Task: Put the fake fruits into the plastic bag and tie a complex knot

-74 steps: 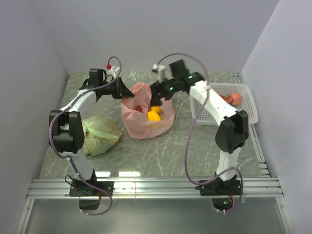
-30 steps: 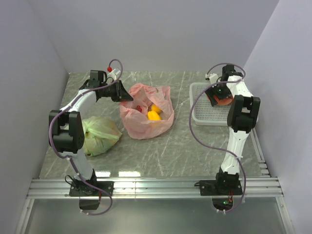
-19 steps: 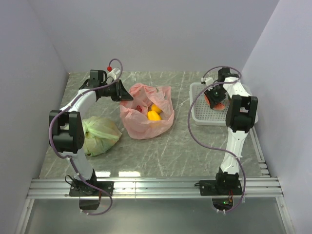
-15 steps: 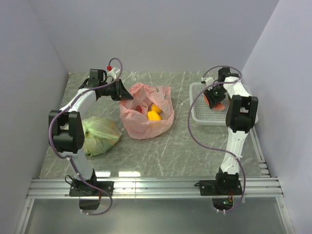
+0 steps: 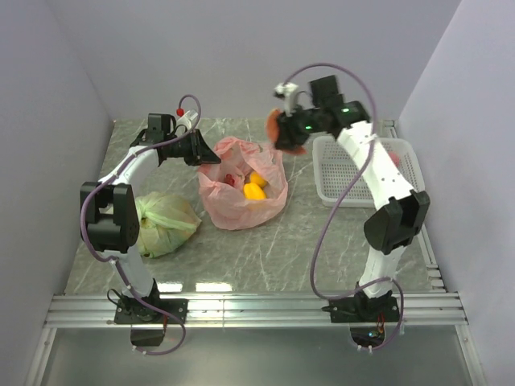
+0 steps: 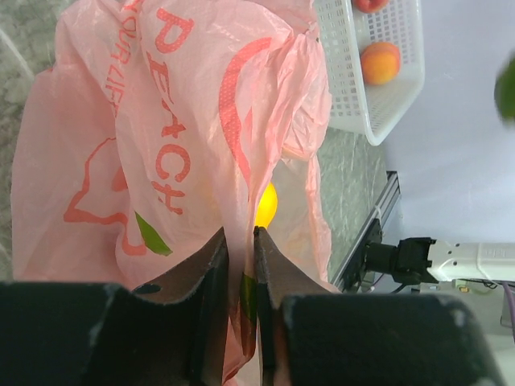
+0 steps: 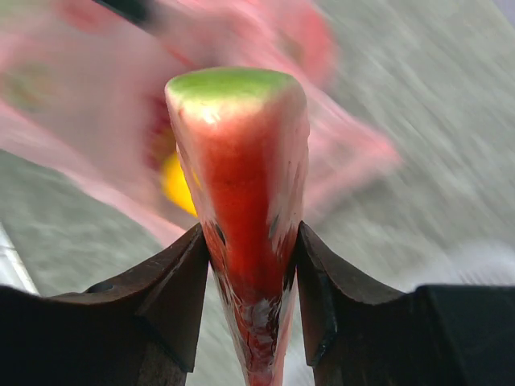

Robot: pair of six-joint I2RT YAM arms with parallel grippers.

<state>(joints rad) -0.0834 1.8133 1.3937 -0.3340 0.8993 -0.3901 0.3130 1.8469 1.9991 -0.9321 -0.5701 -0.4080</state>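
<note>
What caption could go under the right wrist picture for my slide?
Right hand pinches a watermelon slice, with the blurry pink bag and a yellow fruit behind it.

The work surface is a table (image 5: 265, 241) with a grey-green marbled top crossed by pale veins. Plain, pale lavender-grey walls enclose it on three sides: far wall (image 5: 241, 56), left wall (image 5: 40, 161), right wall (image 5: 475, 121). Ribbed metal rails (image 5: 257, 310) run along the near edge. White glare patches (image 5: 197, 286) lie on the top just beyond them.
</note>
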